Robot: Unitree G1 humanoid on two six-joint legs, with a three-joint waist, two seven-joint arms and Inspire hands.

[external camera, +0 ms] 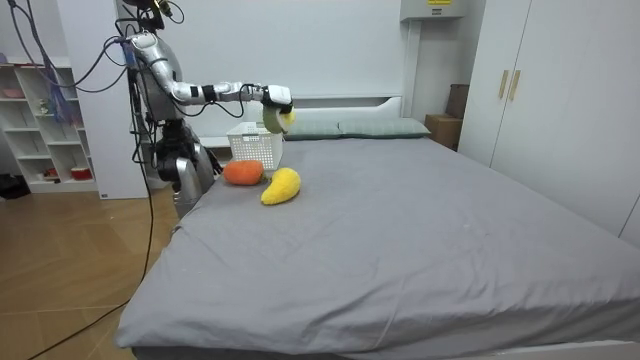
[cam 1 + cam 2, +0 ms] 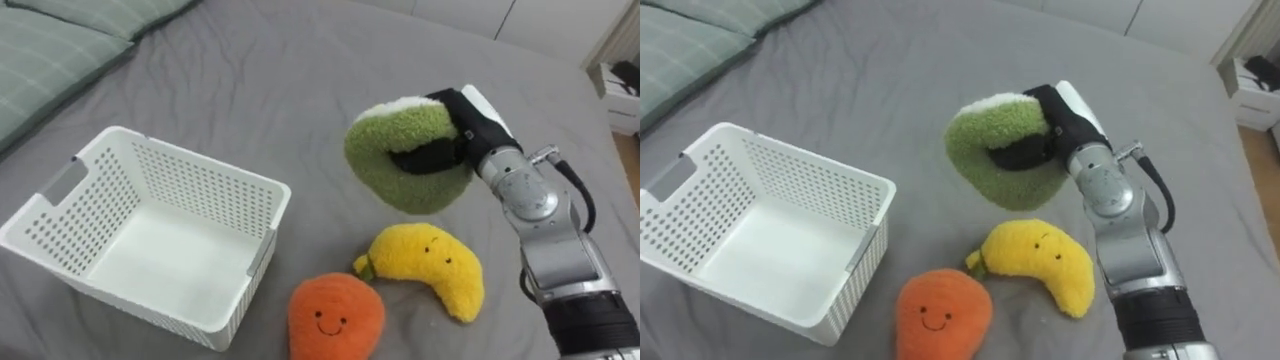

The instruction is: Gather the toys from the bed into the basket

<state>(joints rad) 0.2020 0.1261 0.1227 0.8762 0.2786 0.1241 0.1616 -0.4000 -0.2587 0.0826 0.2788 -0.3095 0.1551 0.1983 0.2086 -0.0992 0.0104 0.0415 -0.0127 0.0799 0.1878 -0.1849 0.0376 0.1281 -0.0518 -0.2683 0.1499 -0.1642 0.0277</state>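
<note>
Plain bedroom: a big bed with a smooth grey sheet (image 2: 300,80), white wardrobe doors (image 1: 560,90) on the room view's right, a white open shelf unit (image 1: 40,120) on its left, and a wood floor (image 1: 60,260). The robot stands at the side of the bed, near the pillow end, with its right arm stretched out over the mattress.

The toy in play is a fuzzy green plush with a pale cream edge (image 2: 415,195). It's up in the air, clear of the sheet, in the robot's right hand (image 2: 475,125), whose dark fingers are curled around it and dig into the fluff. It hangs to the right of the basket and just on the far side of the other two toys.

Those two lie on the sheet at the near edge. A curved yellow banana plush with a little face (image 2: 425,265) sits right below the green one, and a round orange plush with a smile (image 2: 335,315) is just to its left, about touching it.

Left of them sits a white perforated plastic basket (image 2: 200,190), nothing inside. Green striped pillows (image 2: 50,50) are at the far left corner.
</note>
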